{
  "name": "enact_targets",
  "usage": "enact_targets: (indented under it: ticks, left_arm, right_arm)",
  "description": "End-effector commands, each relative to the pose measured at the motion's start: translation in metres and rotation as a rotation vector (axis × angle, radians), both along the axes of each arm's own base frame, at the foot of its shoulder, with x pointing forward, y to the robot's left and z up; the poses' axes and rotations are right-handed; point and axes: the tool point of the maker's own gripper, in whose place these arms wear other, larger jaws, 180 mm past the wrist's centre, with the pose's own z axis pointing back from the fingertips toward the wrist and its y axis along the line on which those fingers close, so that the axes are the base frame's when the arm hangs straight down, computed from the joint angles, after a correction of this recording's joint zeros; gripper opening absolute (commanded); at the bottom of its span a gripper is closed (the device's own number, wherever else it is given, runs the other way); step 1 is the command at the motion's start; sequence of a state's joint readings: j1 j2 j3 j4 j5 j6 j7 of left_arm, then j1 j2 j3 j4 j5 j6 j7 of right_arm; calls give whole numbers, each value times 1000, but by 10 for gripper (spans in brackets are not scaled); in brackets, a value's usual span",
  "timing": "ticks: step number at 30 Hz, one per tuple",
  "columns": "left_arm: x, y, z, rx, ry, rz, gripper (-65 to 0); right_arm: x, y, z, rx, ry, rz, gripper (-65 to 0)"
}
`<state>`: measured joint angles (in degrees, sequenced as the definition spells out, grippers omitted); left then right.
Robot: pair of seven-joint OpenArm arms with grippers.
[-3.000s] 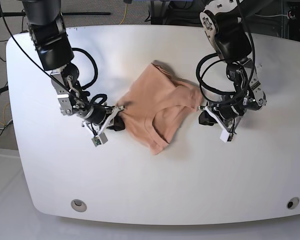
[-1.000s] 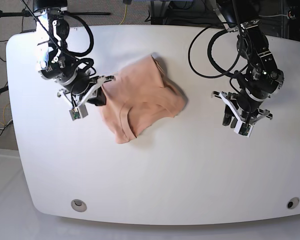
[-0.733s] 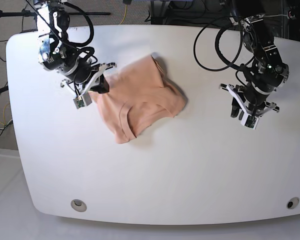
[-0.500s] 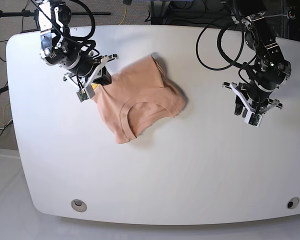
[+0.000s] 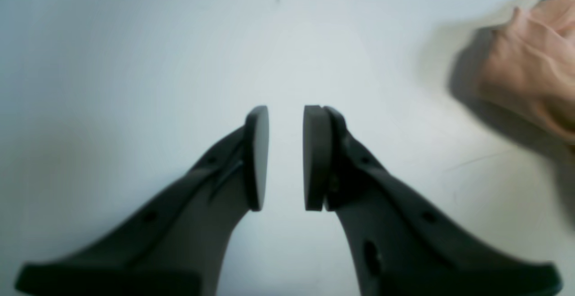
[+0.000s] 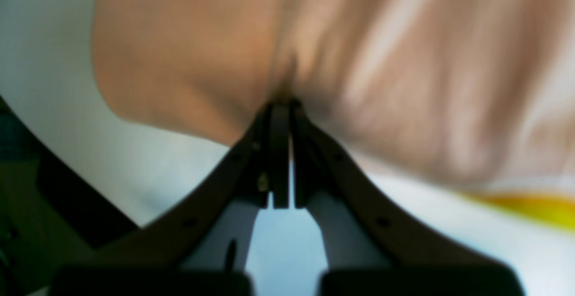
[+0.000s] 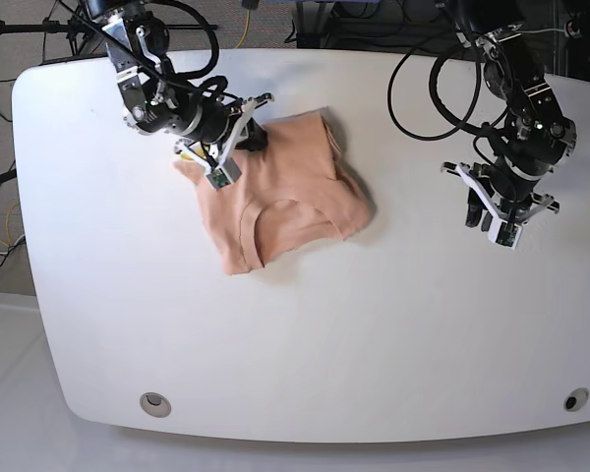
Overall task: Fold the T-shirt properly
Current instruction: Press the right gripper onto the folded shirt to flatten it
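The peach T-shirt (image 7: pixel 285 192) lies bunched on the white table (image 7: pixel 374 334), left of centre. My right gripper (image 7: pixel 251 138) is over its upper left part, shut on a fold of the fabric. In the right wrist view the closed fingertips (image 6: pixel 282 107) pinch the shirt (image 6: pixel 359 62), and a blurred yellow patch (image 6: pixel 530 206) shows at the lower right. My left gripper (image 7: pixel 480 218) hovers over bare table well right of the shirt. In the left wrist view its pads (image 5: pixel 285 156) stand slightly apart with nothing between them, and a shirt edge (image 5: pixel 530 62) shows at the upper right.
Black cables loop from both arms over the table's back part (image 7: pixel 413 88). Two round holes sit near the front edge, at the left (image 7: pixel 154 401) and the right (image 7: pixel 575 398). The table's left edge (image 7: pixel 25 197) is close to the right arm.
My right gripper has moved up and to the right, pulling the whole shirt round with it. My left gripper has let go of the shirt and drawn away to the right.
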<state>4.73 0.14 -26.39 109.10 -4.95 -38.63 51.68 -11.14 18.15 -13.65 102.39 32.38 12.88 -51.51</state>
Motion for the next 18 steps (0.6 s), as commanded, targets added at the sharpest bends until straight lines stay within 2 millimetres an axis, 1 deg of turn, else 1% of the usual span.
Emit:
enact_targets:
  ticks: [1, 2, 4, 8, 13, 18]
  left_arm:
    - [4, 16, 15, 26, -49, 30, -527]
    - [3, 23, 17, 39, -50, 39, -527]
    - [3, 30, 19, 53, -51, 44, -527]
    - [2, 37, 20, 71, -49, 47, -527]
    - [-2, 52, 22, 88, -48, 78, -527]
    - [-5, 60, 24, 106, -46, 86, -527]
  right_arm:
    - [13, 11, 4, 29, -23, 0, -641]
    - [16, 13, 3, 26, -24, 5, -641]
    - [23, 17, 2, 11, -37, 14, -641]
    - [38, 29, 3, -25, -74, 43, -641]
    - [60, 47, 3, -79, -122, 90, -640]
    - [77, 64, -3, -118, -130, 123, -640]
